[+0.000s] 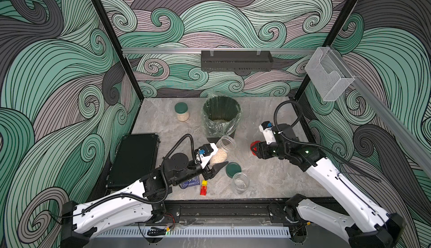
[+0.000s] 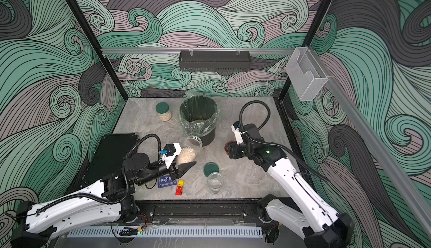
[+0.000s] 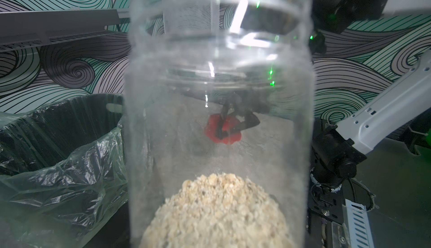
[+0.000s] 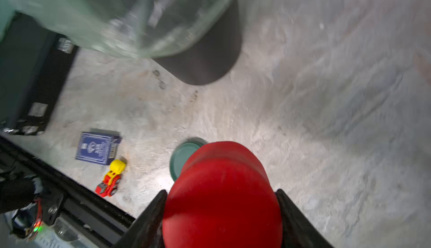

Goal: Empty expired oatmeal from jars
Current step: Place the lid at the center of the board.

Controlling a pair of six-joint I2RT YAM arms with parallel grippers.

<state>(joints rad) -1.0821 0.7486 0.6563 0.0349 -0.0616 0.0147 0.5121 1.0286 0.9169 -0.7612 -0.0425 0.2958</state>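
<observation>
My left gripper (image 1: 217,162) is shut on an open clear jar (image 1: 223,147), holding it tilted with its mouth toward the black bin (image 1: 211,111). Oatmeal (image 3: 217,211) lies heaped at the jar's bottom end. My right gripper (image 4: 221,191) is shut on the red lid (image 4: 221,165) above the table, right of the bin. A closed jar (image 1: 182,112) with a green lid and oatmeal inside stands at the back left. An empty open jar (image 1: 240,183) stands near the front, with a loose green lid (image 1: 233,169) beside it. Some oatmeal (image 1: 219,120) lies in the bin.
A clear liner (image 3: 58,153) hangs over the bin's rim. A black case (image 1: 134,159) lies at the left edge. A blue card box (image 4: 98,148) and a red-and-yellow toy truck (image 1: 204,187) lie near the front, under my left arm.
</observation>
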